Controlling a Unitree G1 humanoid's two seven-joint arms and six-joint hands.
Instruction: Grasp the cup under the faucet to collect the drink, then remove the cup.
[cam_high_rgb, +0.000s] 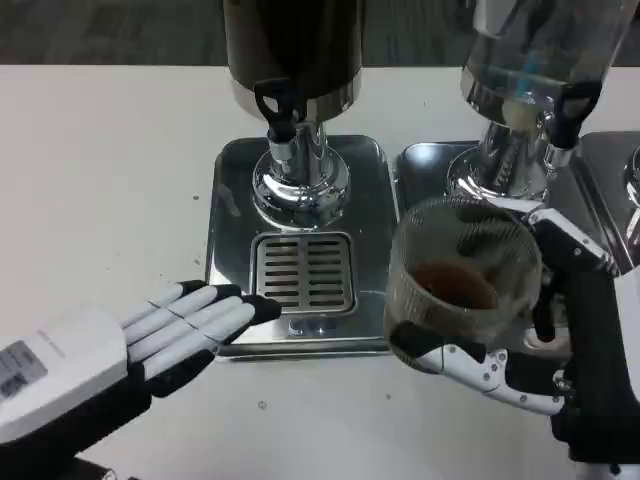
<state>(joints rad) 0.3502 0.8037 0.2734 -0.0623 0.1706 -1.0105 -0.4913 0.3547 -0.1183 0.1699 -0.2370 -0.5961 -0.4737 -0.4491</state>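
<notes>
A clear plastic cup (462, 272) with brown drink in its bottom is lifted off the table at right, and my right hand (545, 330) grips it, fingers wrapped around its lower wall. The cup sits in front of the right clear dispenser (535, 60), away from the dark dispenser's black faucet (277, 110) at centre. Below that faucet lies a slotted drip grate (303, 272) on a steel base (228, 240). My left hand (150, 335) is held flat and open above the table, its fingertips reaching toward the base's front left edge.
A second steel base (425, 170) carries the right dispenser's chrome stand (500, 165). Another chrome part shows at the far right edge. White table stretches to the left and along the front.
</notes>
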